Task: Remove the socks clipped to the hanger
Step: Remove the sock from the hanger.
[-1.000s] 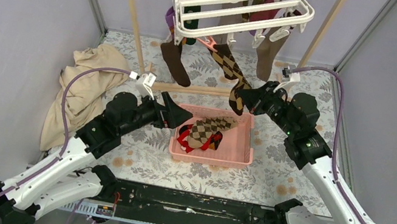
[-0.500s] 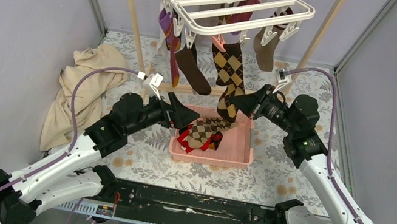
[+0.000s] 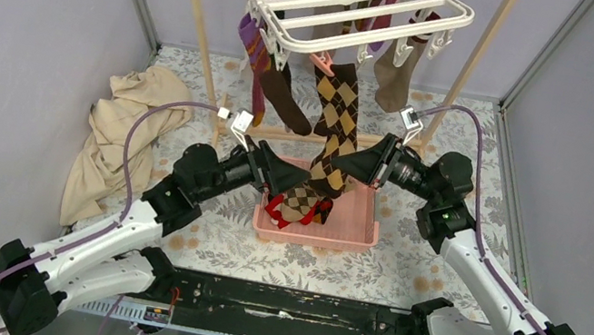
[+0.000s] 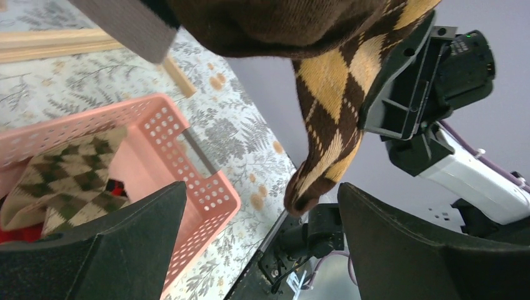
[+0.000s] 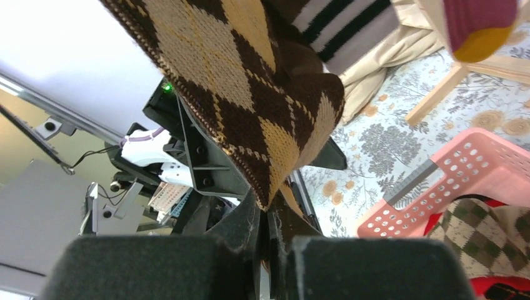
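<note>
Right wrist view, argyle sock, foot pinched in right tool

Overhead and close wrist views share argyle sock.

Socks hang clipped beneath the tilted white hanger.

No legible text or labels anywhere.
</note>
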